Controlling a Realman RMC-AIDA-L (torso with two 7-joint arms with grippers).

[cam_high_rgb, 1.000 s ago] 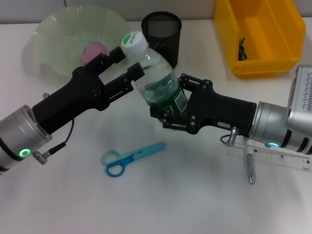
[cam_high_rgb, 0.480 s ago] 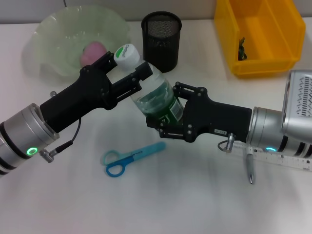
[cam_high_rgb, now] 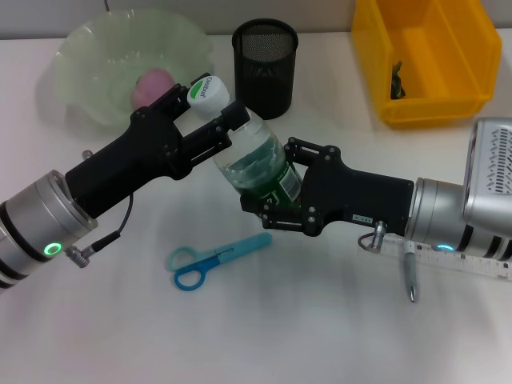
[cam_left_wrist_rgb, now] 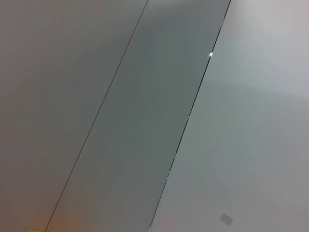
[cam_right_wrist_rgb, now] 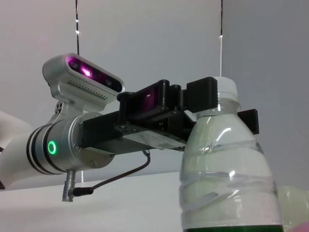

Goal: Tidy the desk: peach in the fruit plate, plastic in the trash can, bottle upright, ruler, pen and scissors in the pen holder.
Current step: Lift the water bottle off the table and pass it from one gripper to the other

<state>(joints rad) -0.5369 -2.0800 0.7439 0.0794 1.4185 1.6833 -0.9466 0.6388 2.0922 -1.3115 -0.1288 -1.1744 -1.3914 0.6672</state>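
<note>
Clear plastic bottle [cam_high_rgb: 254,160], white cap, green label: held off the white bench [cam_high_rgb: 304,328] near the middle of the head view, tilted with its cap toward 11 o'clock. In the right wrist view the same bottle [cam_right_wrist_rgb: 227,169] fills the near side, cap uppermost.

Left claw [cam_high_rgb: 210,118]: reaches in from 8 o'clock, black fingers closed around the bottle's neck just under the cap. Seen from the right wrist camera, the left claw [cam_right_wrist_rgb: 212,104] clamps the neck crosswise.

Right claw [cam_high_rgb: 276,180]: reaches in from 3 o'clock, fingers closed on the bottle's lower body at the green label.

Peach [cam_high_rgb: 154,84]: pink, lying in the translucent green fruit plate [cam_high_rgb: 88,48] at 10 to 11 o'clock.

Pen holder [cam_high_rgb: 265,64]: black mesh cup, upright at 12 o'clock, just behind the bottle.

Trash can [cam_high_rgb: 428,60]: yellow bin at 1 to 2 o'clock, a small dark scrap inside.

Scissors [cam_high_rgb: 214,258]: blue, flat on the bench at 7 o'clock, blades closed, well apart from the holder.

Ruler [cam_high_rgb: 456,260]: clear, flat at 4 o'clock, partly under the right arm.

Pen [cam_high_rgb: 410,276]: silver, lying across the ruler's near edge, tip toward 6 o'clock.

Left wrist view: grey wall panels only.
</note>
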